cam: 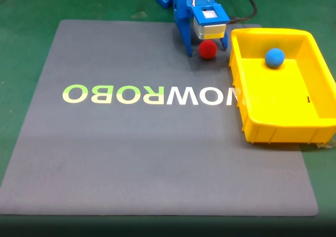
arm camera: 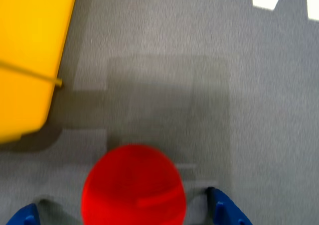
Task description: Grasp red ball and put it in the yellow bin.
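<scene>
My gripper (cam: 208, 50) straddles the ball (arm camera: 133, 185) — fingers (arm camera: 227, 210) spread either side, not yet clenched — bin (cam: 247, 127) close alongside for the drop.

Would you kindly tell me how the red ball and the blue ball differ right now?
The red ball lies on the grey mat outside the yellow bin; the blue ball rests inside it. The red ball sits between the end effector fingers; the blue ball lies apart. Both look like similar-sized matte spheres.
</scene>
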`<control>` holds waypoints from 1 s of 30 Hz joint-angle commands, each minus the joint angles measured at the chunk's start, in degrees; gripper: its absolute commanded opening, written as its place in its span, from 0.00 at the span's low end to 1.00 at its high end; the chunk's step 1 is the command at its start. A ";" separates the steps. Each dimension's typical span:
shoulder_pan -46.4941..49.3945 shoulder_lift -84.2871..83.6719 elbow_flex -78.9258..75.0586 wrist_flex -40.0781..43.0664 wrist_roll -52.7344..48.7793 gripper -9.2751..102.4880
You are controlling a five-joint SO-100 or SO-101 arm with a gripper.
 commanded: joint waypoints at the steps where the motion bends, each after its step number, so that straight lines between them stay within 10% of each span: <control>1: 0.97 -2.72 -4.22 -2.37 -0.35 0.43; 14: 1.67 -6.33 -6.15 -2.64 -1.93 0.36; 21: 1.49 -7.12 -6.06 -2.46 -2.29 0.08; 30: 1.41 -7.03 -5.80 -2.64 -2.37 0.08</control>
